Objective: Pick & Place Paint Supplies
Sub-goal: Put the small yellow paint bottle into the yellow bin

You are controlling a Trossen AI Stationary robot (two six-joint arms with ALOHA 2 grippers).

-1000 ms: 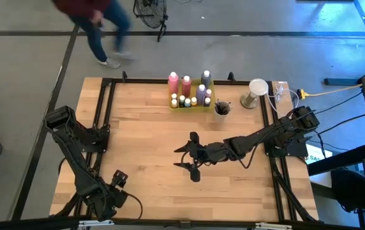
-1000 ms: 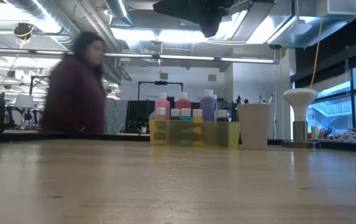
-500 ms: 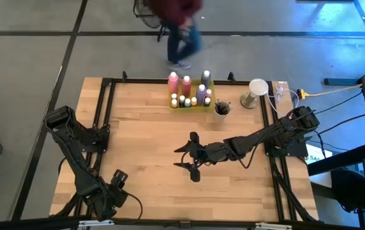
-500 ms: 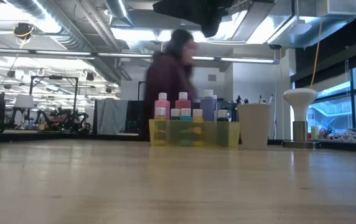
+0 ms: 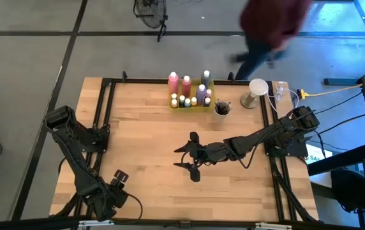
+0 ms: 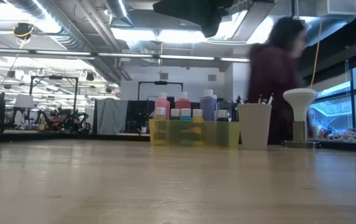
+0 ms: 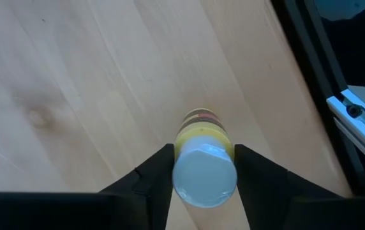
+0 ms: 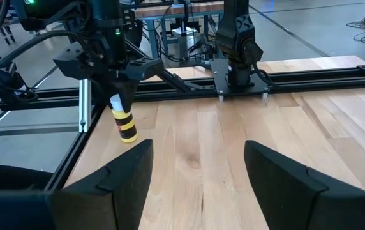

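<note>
A small yellow bottle with a pale cap stands upright on the wood near the table's near left corner, beside the black rail. My left gripper comes down over it and is closing on its cap; in the high view the gripper hides the bottle. My right gripper hovers open over the middle of the table, nothing between its fingers. The other paint bottles stand in the yellow tray at the far edge. Brushes stick up out of the cup beside it. My left gripper has the bottle's pale cap between its two fingers, one on each side. The fingers come from above, pointing steeply down. The bottle stays upright with its base on the table.
A white mushroom-shaped stand and cables sit at the far right corner. Black frame rails run along the left and right sides. A person walks on the floor beyond the far edge. Bare wood lies between the tray and my grippers.
A person beyond the far edge has walked from the left side to the right side. Both arms have kept still.
</note>
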